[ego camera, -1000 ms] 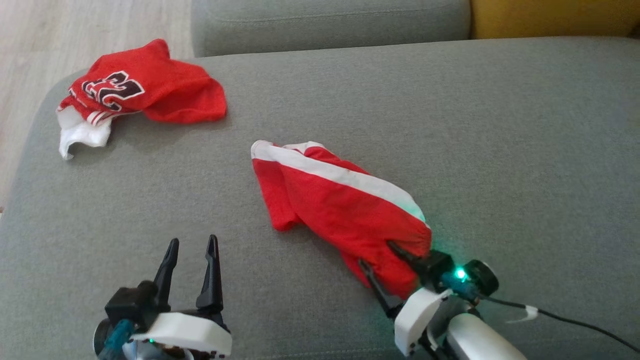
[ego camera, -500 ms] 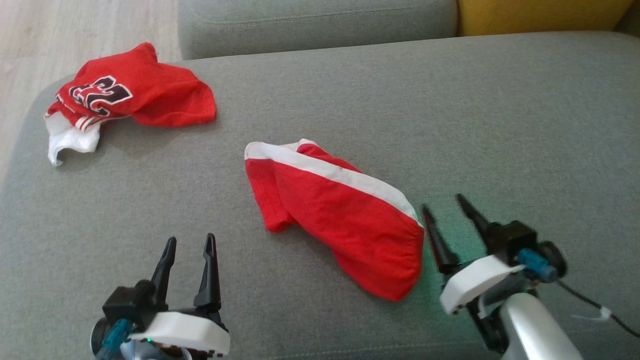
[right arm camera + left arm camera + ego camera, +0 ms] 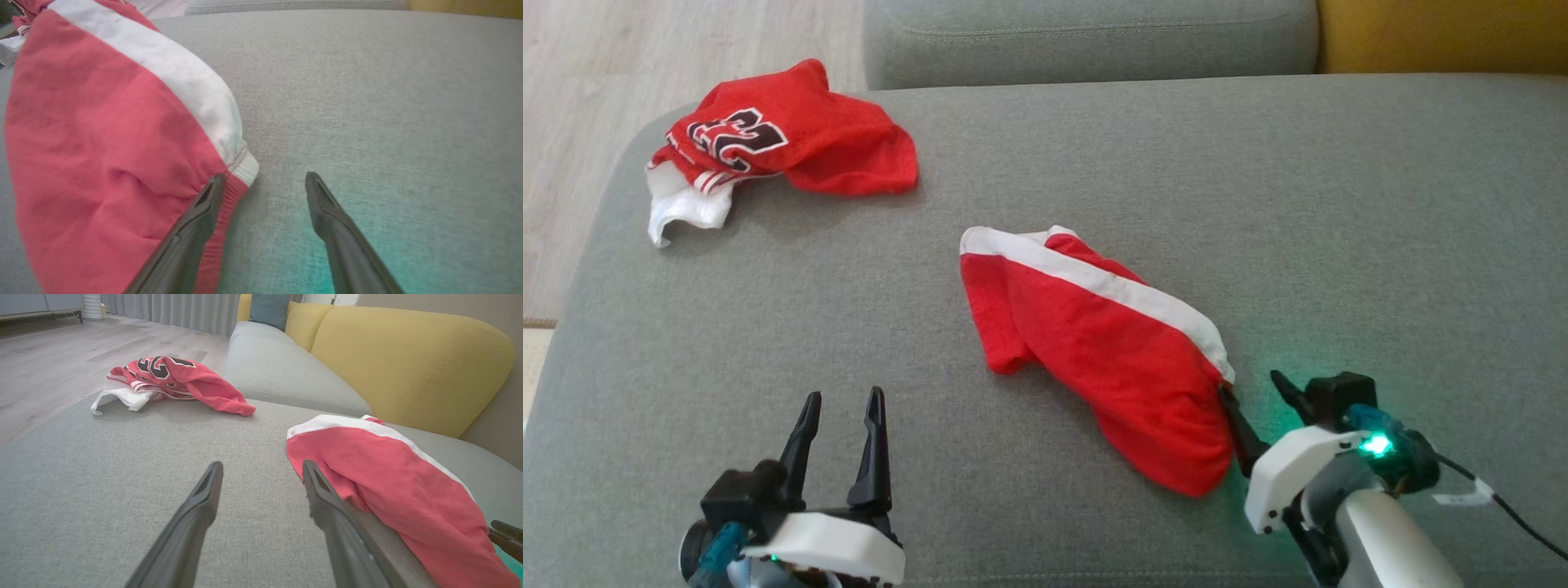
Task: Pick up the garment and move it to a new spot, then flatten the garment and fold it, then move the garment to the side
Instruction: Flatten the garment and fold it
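The right gripper (image 3: 1250,384), jaws apart after releasing the red shorts (image 3: 1094,351) mid sofa cushion (image 3: 1339,204), is re-approaching their waistband, so flattening is likely beginning. The left gripper (image 3: 844,395) is waiting, jaws apart.

From the head, high and set back, looking forward and down over the grey sofa seat (image 3: 1094,163), left gripper (image 3: 843,394) at lower left, right gripper (image 3: 1250,382) at lower right. From the left wrist, low and near the cushion, facing along it toward the yellow backrest (image 3: 408,363) and wooden floor (image 3: 49,363); from the right wrist, lower and closer, hard against the gathered edge of the red shorts (image 3: 102,143). Common to all three, the shorts and seat; to head and left wrist, the red numbered jersey (image 3: 792,139) too.
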### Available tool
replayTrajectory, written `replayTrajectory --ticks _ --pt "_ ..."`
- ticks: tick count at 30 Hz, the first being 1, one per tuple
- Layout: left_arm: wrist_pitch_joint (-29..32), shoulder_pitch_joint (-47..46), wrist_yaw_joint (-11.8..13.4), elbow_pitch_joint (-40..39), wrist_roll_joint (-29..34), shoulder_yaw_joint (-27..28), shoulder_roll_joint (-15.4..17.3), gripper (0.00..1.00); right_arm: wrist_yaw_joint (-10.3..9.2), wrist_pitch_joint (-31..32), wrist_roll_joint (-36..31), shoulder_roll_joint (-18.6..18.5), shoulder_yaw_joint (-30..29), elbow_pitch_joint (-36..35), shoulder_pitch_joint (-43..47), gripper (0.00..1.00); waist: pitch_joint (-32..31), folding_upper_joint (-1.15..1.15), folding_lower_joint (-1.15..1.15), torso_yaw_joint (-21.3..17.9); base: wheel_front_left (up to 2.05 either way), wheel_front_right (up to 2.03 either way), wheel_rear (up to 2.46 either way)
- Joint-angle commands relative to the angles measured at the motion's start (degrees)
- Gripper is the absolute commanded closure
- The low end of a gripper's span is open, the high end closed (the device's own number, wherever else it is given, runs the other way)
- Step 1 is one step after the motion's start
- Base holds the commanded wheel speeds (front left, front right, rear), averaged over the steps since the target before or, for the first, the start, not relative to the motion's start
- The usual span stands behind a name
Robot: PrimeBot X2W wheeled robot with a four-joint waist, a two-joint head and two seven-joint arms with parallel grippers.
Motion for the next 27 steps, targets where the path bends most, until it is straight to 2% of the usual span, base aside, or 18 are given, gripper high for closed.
replayTrajectory --ticks 1,10,11,14,15,17,18,20,24,27 --pt "-0.70 -2.21 0.05 -1.75 0.69 1.81 -0.13 0.00 0.43 -0.05 1.84 0.29 2.69 -0.37 -2.94 0.00 0.17 0.00 0.00 0.41 0.00 0.00 0.00" --pt "-0.70 -2.35 0.26 -1.86 0.68 2.13 -0.13 0.00 0.43 -0.75 7.36 0.29 8.66 4.55 -6.21 0.00 0.58 0.00 0.00 0.78 0.00 0.00 0.00" --pt "-0.70 -2.37 0.25 -1.89 0.68 2.16 -0.13 0.00 0.43 -0.98 7.64 0.29 9.10 5.12 -6.63 0.09 0.62 0.00 0.00 0.74 0.00 0.00 0.00" --pt "-0.70 -2.41 0.17 -1.92 0.67 2.25 -0.13 0.00 0.43 -1.64 9.01 0.29 10.91 6.67 -7.89 0.51 0.71 0.00 0.00 0.61 0.00 0.00 0.00" --pt "-0.70 -2.43 0.13 -1.91 0.68 2.27 -0.13 0.00 0.43 -1.70 9.59 0.29 11.58 7.23 -8.26 0.58 0.73 0.00 0.00 0.58 0.00 0.00 0.00" --pt "-0.70 -2.49 0.06 -1.88 0.71 2.29 -0.13 0.00 0.43 -2.08 10.57 0.29 12.61 8.36 -9.00 0.79 0.76 0.00 0.00 0.55 0.00 0.00 0.00" --pt "-0.70 -2.49 0.06 -1.88 0.71 2.29 -0.13 0.00 0.43 -2.08 10.57 0.29 12.61 8.36 -9.00 0.79 0.76 0.00 0.00 0.55 0.00 0.00 0.00" --pt "-0.70 -2.58 0.01 -1.86 0.73 2.27 -0.13 0.00 0.43 -2.70 11.22 0.29 13.19 9.51 -9.82 1.00 0.80 0.00 0.00 0.61 0.00 0.00 0.00" --pt "-0.70 -2.65 0.07 -1.88 0.77 2.39 -0.13 0.00 0.43 -5.02 10.32 0.09 11.94 11.63 -11.80 1.00 0.86 0.00 0.00 0.63 0.00 0.00 0.00" --pt "-0.70 -2.67 0.16 -1.99 0.73 2.56 -0.13 0.00 0.43 -6.91 7.12 -1.55 9.30 13.09 -13.44 1.00 1.01 0.00 0.00 0.49 0.00 0.00 0.00"
